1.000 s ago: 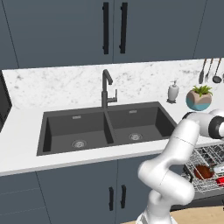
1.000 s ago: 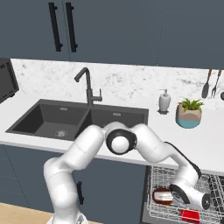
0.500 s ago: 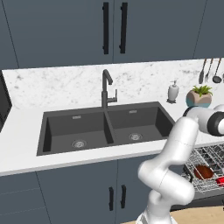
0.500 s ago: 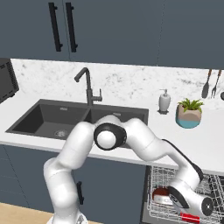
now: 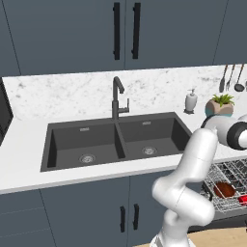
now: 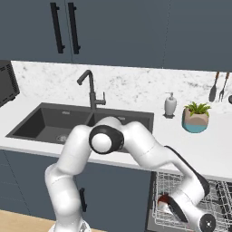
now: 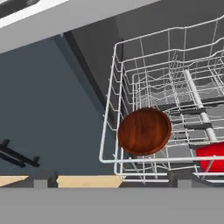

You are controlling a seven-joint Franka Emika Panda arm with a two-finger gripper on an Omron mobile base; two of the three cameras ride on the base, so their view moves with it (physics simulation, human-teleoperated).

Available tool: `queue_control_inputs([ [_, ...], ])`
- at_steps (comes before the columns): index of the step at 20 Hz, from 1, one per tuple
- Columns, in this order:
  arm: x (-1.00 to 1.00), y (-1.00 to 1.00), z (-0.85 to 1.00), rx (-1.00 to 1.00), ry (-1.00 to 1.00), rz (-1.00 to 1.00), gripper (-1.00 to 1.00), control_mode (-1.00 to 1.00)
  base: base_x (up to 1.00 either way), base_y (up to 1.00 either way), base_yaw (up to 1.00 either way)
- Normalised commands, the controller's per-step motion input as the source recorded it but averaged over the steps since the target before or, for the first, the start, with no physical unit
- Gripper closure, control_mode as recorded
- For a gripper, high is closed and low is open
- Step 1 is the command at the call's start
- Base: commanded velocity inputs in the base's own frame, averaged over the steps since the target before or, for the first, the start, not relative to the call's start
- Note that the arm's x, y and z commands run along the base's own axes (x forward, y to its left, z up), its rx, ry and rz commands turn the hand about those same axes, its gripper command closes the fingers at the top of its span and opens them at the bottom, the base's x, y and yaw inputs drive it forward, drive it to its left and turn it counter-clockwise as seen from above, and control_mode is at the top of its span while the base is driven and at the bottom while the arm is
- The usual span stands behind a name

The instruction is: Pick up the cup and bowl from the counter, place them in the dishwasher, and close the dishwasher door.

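Observation:
The dishwasher's grey wire rack (image 7: 114,87) is pulled out below the white counter (image 5: 24,161). A brown wooden bowl (image 7: 144,131) lies flat in the rack's near corner, and a red cup (image 7: 212,156) lies just right of it. The left base view shows the bowl (image 5: 224,189) and the cup (image 5: 242,198) in the rack too. My gripper (image 7: 113,179) hovers above the rack's front rim, open, with nothing between its fingertips (image 7: 43,180). The hand (image 6: 199,219) sits low by the rack (image 6: 181,190). A dark strip under the rack (image 5: 229,216) looks like the lowered dishwasher door.
A dark double sink (image 5: 116,140) with a black tap (image 5: 117,99) sits in the counter. A soap bottle (image 5: 191,101) and a potted plant (image 5: 221,103) stand at the right, utensils (image 5: 231,79) on the wall. Blue-grey cupboards with black handles (image 7: 17,155) flank the dishwasher.
The arm's elbow has swung leftwards in the right base view while the hand stayed low at the rack. The gripper has stayed open.

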Motion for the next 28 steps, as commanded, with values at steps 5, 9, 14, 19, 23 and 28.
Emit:
queue_control_inputs([
  [5,-0.07,-0.02,0.20,0.02,-0.13,-0.25,-1.00,-1.00,0.00,0.00,0.00],
  [9,0.00,-0.24,0.40,0.09,0.00,-0.10,-1.00,-1.00,0.00,0.00,0.00],
  [14,0.00,-0.38,0.29,0.09,0.04,-0.04,-1.00,-1.00,0.00,0.00,0.00],
  [19,0.00,-0.27,0.07,0.04,0.11,-0.06,-1.00,-1.00,0.00,0.00,0.00],
  [23,0.00,0.00,0.00,0.00,0.11,-0.16,-1.00,-1.00,0.00,0.00,0.00],
  [28,0.00,0.00,-0.04,-0.01,0.22,-0.11,-1.00,-1.00,0.00,0.00,0.00],
])
